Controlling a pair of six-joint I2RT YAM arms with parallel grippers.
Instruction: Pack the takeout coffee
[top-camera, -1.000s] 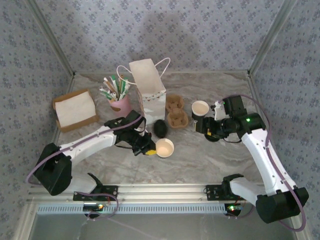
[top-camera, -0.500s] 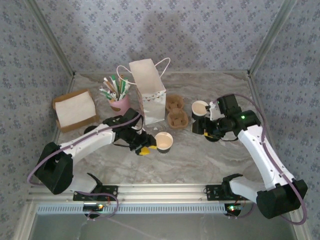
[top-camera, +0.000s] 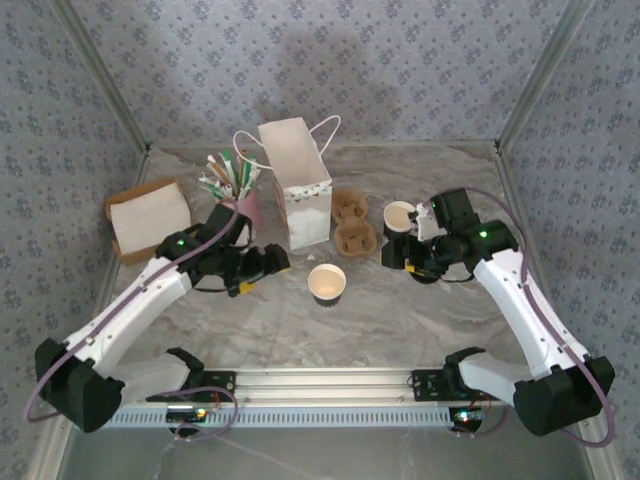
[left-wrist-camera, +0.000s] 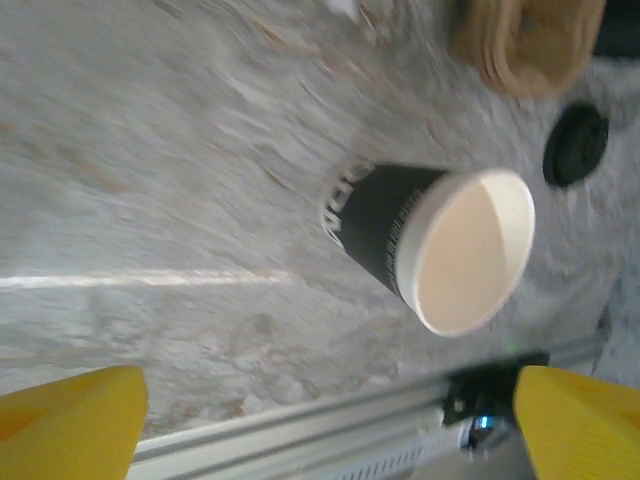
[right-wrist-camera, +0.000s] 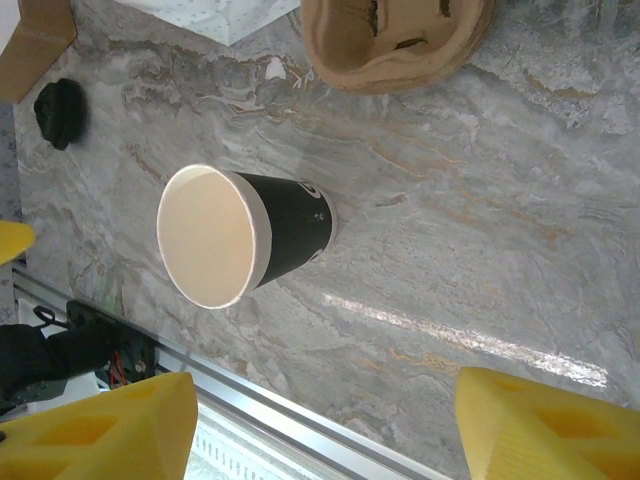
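The takeout coffee (top-camera: 400, 216), a small lidless paper cup with a cream inside, stands at the right by the cup carrier. My right gripper (top-camera: 398, 256) hovers just in front of it. Its yellow fingers (right-wrist-camera: 545, 425) are open around nothing in the right wrist view, where the gripper (right-wrist-camera: 325, 430) faces a dark-walled cup (right-wrist-camera: 240, 236). That dark cup (top-camera: 327, 284) stands upright mid-table. My left gripper (top-camera: 270, 260) is left of it, apart from it. In the left wrist view the left gripper (left-wrist-camera: 325, 425) is open and empty. A round black lid (left-wrist-camera: 577, 143) lies beyond the dark cup (left-wrist-camera: 430, 245).
A white paper bag (top-camera: 296, 185) stands at the back centre, with a brown two-cup carrier (top-camera: 354, 237) to its right. A pink cup of straws (top-camera: 240, 200) and a cardboard box of napkins (top-camera: 150, 218) sit at the left. A metal rail (top-camera: 330, 378) edges the marble table (top-camera: 380, 320).
My left gripper opened, let go of the dark cup and drew back to the left. The cup now stands alone mid-table. My right gripper edged left and opened a little wider.
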